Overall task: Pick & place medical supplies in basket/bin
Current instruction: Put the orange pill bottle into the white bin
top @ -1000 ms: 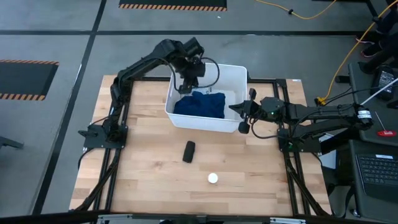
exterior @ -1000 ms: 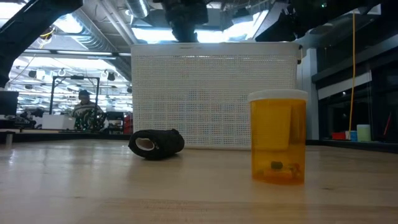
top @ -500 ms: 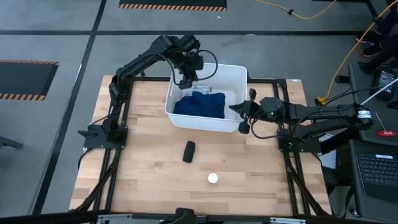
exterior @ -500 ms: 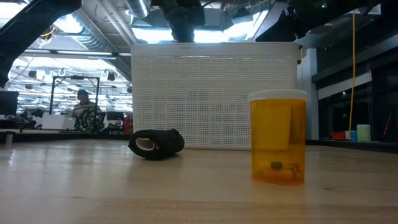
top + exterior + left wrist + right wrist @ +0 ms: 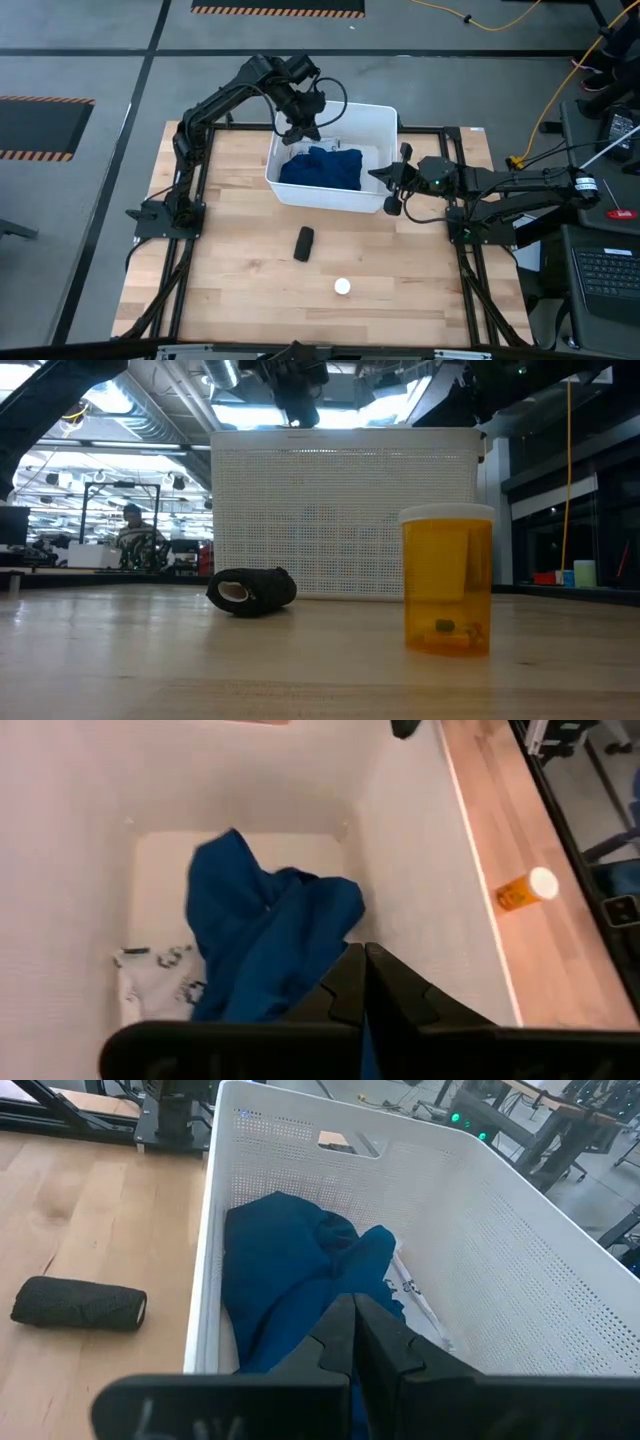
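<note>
- My landmark is the white perforated tub [image 5: 380,125] at the far middle of the wooden table [image 5: 230,270].
- The dark blue cloth [image 5: 322,167] lies bunched inside the tub, covering most of its floor.
- The white packet with dark printing [image 5: 155,982] also lies in the tub, partly tucked under the cloth, near one end wall.
- My left gripper [image 5: 303,128] hangs above the tub's far-left corner, fingers [image 5: 345,985] pressed together and holding nothing.
- My right gripper [image 5: 388,190] waits above the tub's right end, fingers [image 5: 335,1335] likewise closed and empty.
- The black wrap roll [image 5: 304,243] lies on the table in front of the tub, apart from its near wall.
- The amber pill bottle with a white cap [image 5: 447,581] stands upright farther out from the tub than the roll, toward the table's near edge.
</note>
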